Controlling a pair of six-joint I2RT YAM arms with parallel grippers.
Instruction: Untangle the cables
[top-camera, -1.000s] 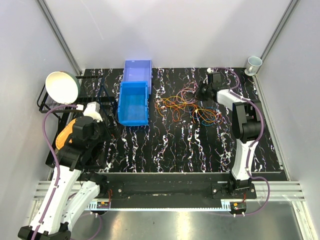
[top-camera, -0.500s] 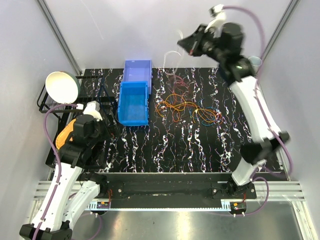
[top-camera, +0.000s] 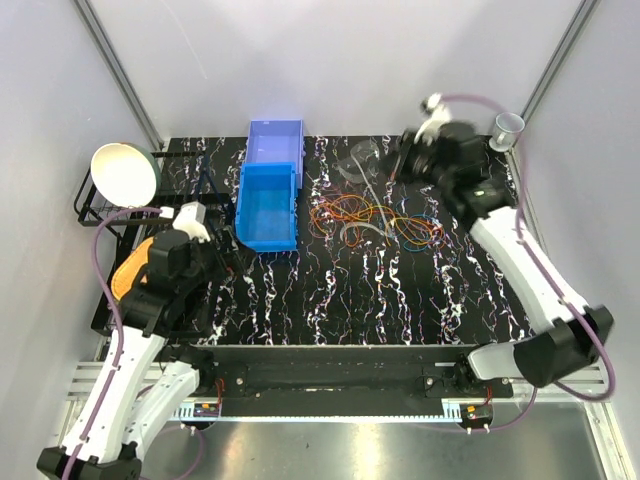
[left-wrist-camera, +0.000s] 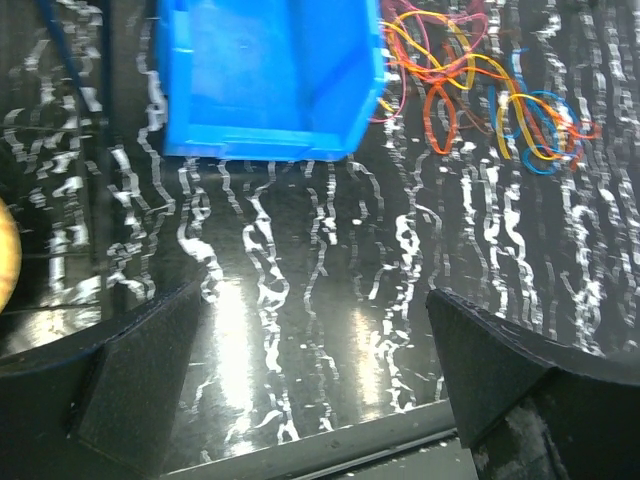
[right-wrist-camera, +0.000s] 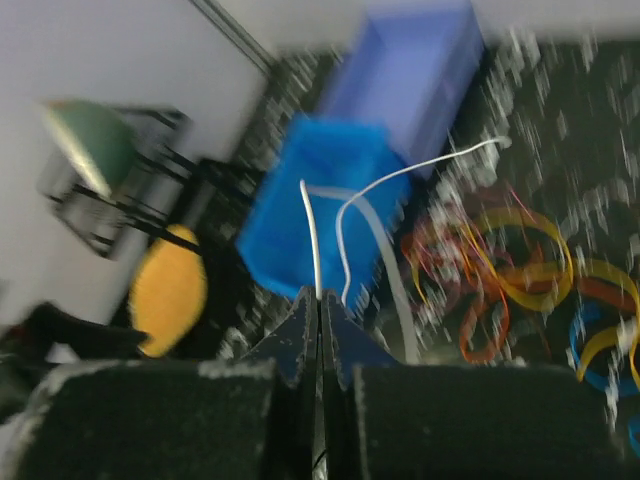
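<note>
The cables (top-camera: 375, 215) lie as a loose tangle of orange, red, yellow and blue loops at the table's middle back, to the right of the blue bin (top-camera: 268, 205). My right gripper (top-camera: 394, 164) hovers high above the back of the tangle, shut on a thin white cable (right-wrist-camera: 313, 235) that rises from its tips and curls away in a loop. That white cable (top-camera: 362, 170) shows blurred beside the gripper. The coloured cables (right-wrist-camera: 520, 270) lie below and right of the jaws. My left gripper (left-wrist-camera: 320, 400) stands open over bare table at the near left, with the cables (left-wrist-camera: 470, 85) far ahead to its right.
A lavender bin (top-camera: 273, 140) stands behind the blue one. On the left, a black wire rack (top-camera: 95, 210) holds a white bowl (top-camera: 125, 172), with an orange object (top-camera: 130, 265) nearer. A cup (top-camera: 507, 125) stands at the back right corner. White walls close in the table.
My right arm lifted from the tangle high above the table with a white cable, then came partway down, still high above the back of the tangle. The left arm has barely moved.
</note>
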